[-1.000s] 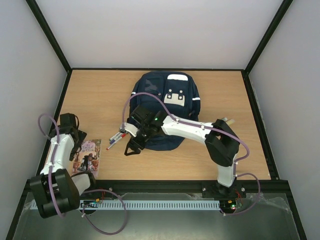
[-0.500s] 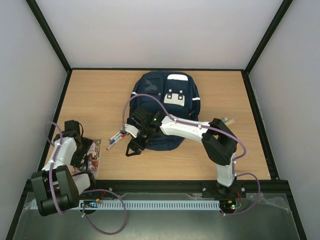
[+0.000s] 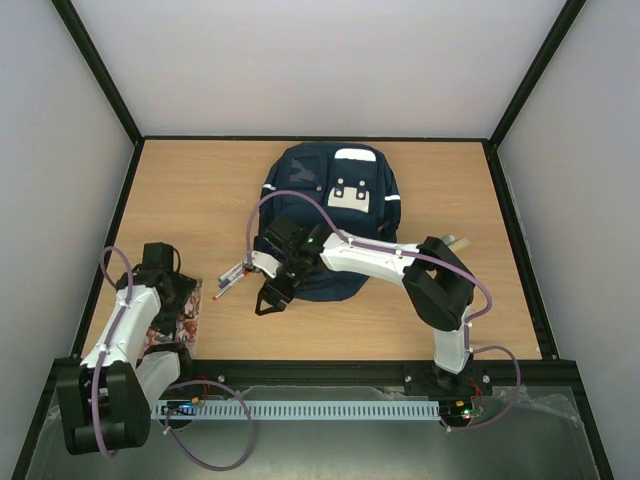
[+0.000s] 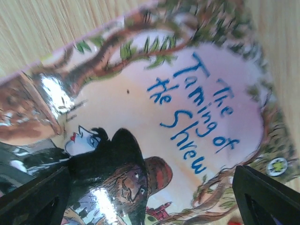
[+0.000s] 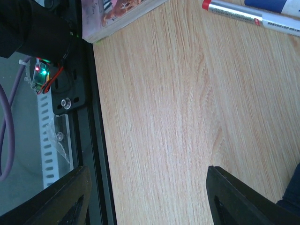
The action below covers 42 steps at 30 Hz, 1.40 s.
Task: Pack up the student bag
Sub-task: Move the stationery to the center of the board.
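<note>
The student bag (image 3: 335,195) lies flat at the middle of the table, navy with white stripes. My right gripper (image 3: 270,297) hangs open just off the bag's near left edge, with only bare wood between its fingers (image 5: 248,197). A sliver of the bag (image 5: 294,194) shows beside them. My left gripper (image 3: 180,305) is open and close above a picture book (image 3: 192,322) at the near left. The book's cover (image 4: 154,112) reads "The Taming of the Shrew" and fills the left wrist view, lying between the spread fingers (image 4: 267,197).
Markers (image 3: 232,280) lie on the wood between the book and the bag, seen also as markers (image 5: 243,11) in the right wrist view. The book's corner (image 5: 119,16) and the table's black front rail (image 5: 91,122) are near the right gripper. A small object (image 3: 455,241) lies behind the right arm.
My left arm has swung right and down from the left edge, so its gripper now sits over the book. The right gripper has barely shifted.
</note>
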Each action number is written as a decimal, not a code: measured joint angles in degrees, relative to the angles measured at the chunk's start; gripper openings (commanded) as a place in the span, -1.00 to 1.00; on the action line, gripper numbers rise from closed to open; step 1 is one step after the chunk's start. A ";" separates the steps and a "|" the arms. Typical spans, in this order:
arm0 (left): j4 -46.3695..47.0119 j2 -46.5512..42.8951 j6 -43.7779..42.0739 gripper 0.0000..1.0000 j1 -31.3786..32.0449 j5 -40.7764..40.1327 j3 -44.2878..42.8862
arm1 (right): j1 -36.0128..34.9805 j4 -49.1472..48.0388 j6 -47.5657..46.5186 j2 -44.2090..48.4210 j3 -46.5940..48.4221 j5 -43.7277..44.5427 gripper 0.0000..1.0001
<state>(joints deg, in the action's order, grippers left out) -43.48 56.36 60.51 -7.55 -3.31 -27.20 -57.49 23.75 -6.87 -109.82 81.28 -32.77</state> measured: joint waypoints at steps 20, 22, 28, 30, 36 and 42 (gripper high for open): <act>-0.39 9.57 0.00 0.98 -12.31 -10.67 -3.02 | 0.00 0.48 -2.36 0.92 -0.63 1.07 -0.13; 0.07 9.75 0.02 0.98 -12.39 -9.86 -2.84 | 0.00 0.20 -2.54 -1.25 1.55 1.25 -0.28; 2.67 9.66 0.13 0.98 -12.39 -7.63 -1.75 | -0.02 -1.33 -0.50 -12.02 9.64 1.44 -0.53; 2.84 9.66 0.13 0.98 -12.39 -7.61 -1.62 | -0.02 -1.79 0.33 -15.76 12.26 1.60 -0.57; 3.02 9.03 -0.09 0.98 -12.39 -7.61 -1.33 | -0.15 -2.14 3.80 -23.65 19.63 1.95 -0.64; 3.10 8.46 -0.48 0.98 -11.72 -7.58 -1.05 | -0.26 -3.28 8.26 -29.55 28.76 3.06 -0.64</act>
<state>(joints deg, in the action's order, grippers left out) -40.38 64.82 60.03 -19.27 -10.90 -28.25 -57.76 20.47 1.39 -139.37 110.04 -29.71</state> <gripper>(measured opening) 0.988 0.178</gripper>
